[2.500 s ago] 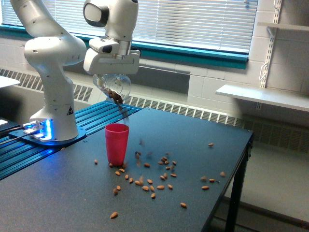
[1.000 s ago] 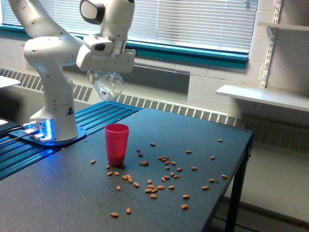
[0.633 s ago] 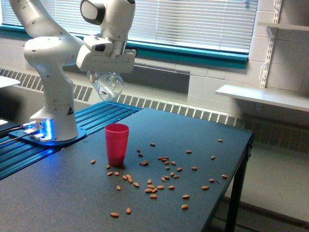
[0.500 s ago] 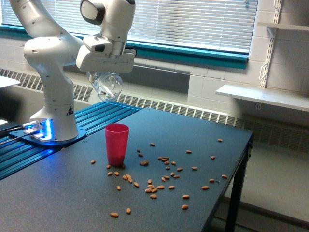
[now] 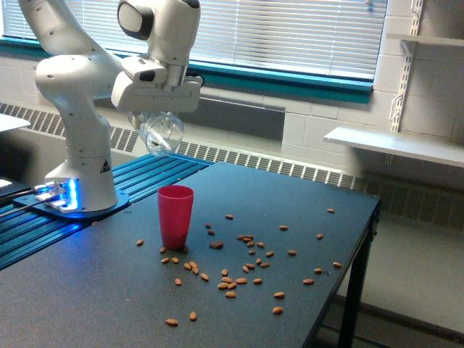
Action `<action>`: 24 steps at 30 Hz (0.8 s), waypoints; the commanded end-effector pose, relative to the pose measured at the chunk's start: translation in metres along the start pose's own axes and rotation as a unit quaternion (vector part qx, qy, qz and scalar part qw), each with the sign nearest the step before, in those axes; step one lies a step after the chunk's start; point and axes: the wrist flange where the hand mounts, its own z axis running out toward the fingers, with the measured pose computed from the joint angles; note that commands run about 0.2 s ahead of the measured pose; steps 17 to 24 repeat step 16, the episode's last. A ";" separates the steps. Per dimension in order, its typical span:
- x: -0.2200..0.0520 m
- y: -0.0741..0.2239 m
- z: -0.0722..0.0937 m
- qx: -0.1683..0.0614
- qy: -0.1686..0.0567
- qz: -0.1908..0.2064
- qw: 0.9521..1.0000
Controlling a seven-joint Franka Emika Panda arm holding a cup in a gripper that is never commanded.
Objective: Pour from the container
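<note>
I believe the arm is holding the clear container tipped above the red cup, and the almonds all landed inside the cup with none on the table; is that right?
Not quite. The gripper does hold the clear container tipped above the red cup, but the exterior view shows many almonds scattered across the table around the cup. What is inside the cup cannot be seen.

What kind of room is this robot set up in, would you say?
Probably a lab or a converted classroom. The walls are painted cinder block, a long window has horizontal blinds over a radiator, and bracket shelves hang on the wall. The white robot arm stands beside a dark table.
</note>
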 end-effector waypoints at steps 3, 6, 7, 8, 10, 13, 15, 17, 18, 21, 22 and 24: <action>0.019 -0.008 -0.006 0.027 0.016 -0.030 0.999; 0.025 -0.011 -0.008 0.036 0.018 -0.035 0.999; 0.026 -0.011 -0.008 0.037 0.018 -0.038 0.998; 0.028 -0.012 -0.009 0.039 0.018 -0.040 0.998; 0.031 -0.014 -0.010 0.041 0.019 -0.042 0.998; 0.037 -0.016 -0.012 0.044 0.020 -0.047 0.998; 0.038 -0.017 -0.012 0.045 0.020 -0.047 0.998; 0.039 -0.018 -0.012 0.045 0.020 -0.047 0.998; 0.039 -0.018 -0.012 0.045 0.020 -0.047 0.998; 0.039 -0.018 -0.012 0.045 0.020 -0.047 0.998; 0.039 -0.018 -0.012 0.045 0.020 -0.047 0.998; 0.039 -0.018 -0.012 0.045 0.020 -0.047 0.998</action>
